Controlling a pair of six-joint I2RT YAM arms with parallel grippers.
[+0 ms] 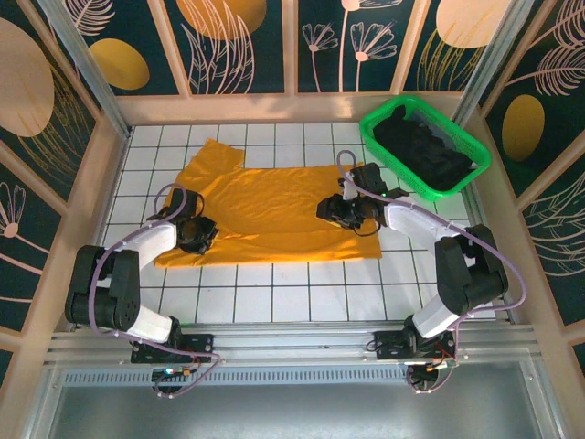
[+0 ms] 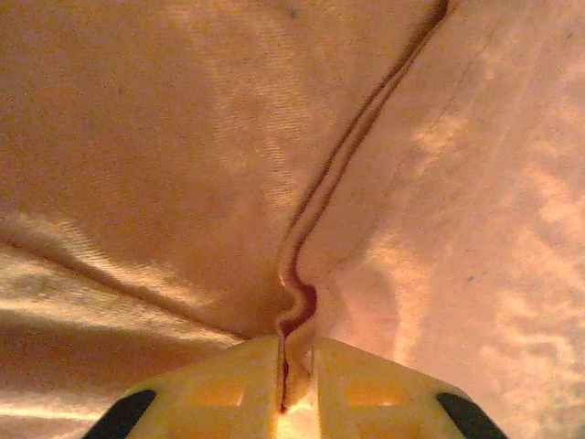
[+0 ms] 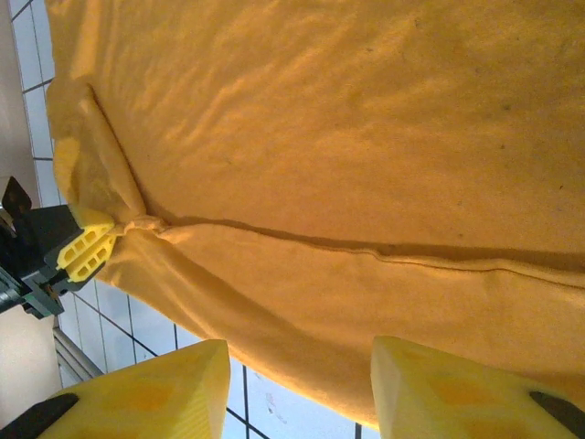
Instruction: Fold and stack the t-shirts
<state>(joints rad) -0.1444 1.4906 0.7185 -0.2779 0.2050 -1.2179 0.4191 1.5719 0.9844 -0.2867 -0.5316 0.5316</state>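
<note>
An orange-yellow t-shirt (image 1: 265, 206) lies spread across the middle of the tiled table, with one sleeve pointing to the far left. My left gripper (image 1: 203, 231) rests on its near left part. It is shut on a pinched ridge of the cloth (image 2: 183, 137), which runs up between the yellow fingers (image 2: 297, 375). My right gripper (image 1: 331, 212) hovers over the shirt's right part. Its jaws (image 3: 297, 389) are open, with the near hem (image 3: 320, 302) and bare tile between them. In the right wrist view the left gripper (image 3: 90, 249) shows bunching the cloth. Black t-shirts (image 1: 425, 151) fill the basket.
A green mesh basket (image 1: 388, 154) stands at the far right corner of the table. White grid tiles (image 1: 274, 293) lie bare between the shirt and the arm bases. Wooden rails and patterned walls close in the table on three sides.
</note>
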